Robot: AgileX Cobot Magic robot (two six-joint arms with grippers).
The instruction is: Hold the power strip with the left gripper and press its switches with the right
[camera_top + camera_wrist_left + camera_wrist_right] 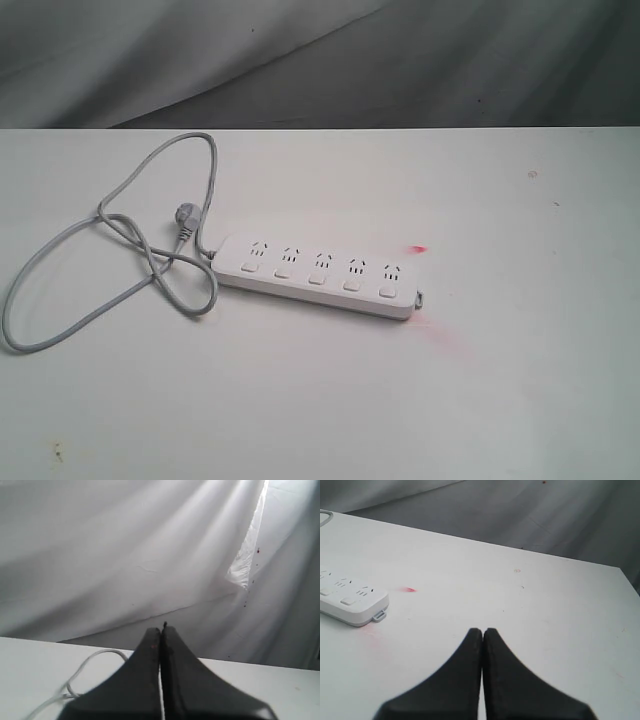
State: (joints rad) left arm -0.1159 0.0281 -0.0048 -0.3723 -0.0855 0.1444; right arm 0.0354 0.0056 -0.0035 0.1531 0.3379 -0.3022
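The white power strip (318, 277) lies flat on the table, slanting slightly, with its row of square switches (316, 279) along the near side. Its grey cord (120, 235) loops off to the left and the plug (184, 222) rests beside the strip's left end. Neither arm appears in the exterior view. My left gripper (161, 629) is shut and empty, raised above the table with a bit of cord (82, 671) beside it. My right gripper (483, 630) is shut and empty too, apart from the strip's end (355, 602), where two switches (348, 601) show.
The white table (500, 380) ends at a back edge against a grey draped cloth (320, 60). Red light smudges (418, 249) lie by the strip's right end. In the right wrist view the table's corner (620, 570) shows.
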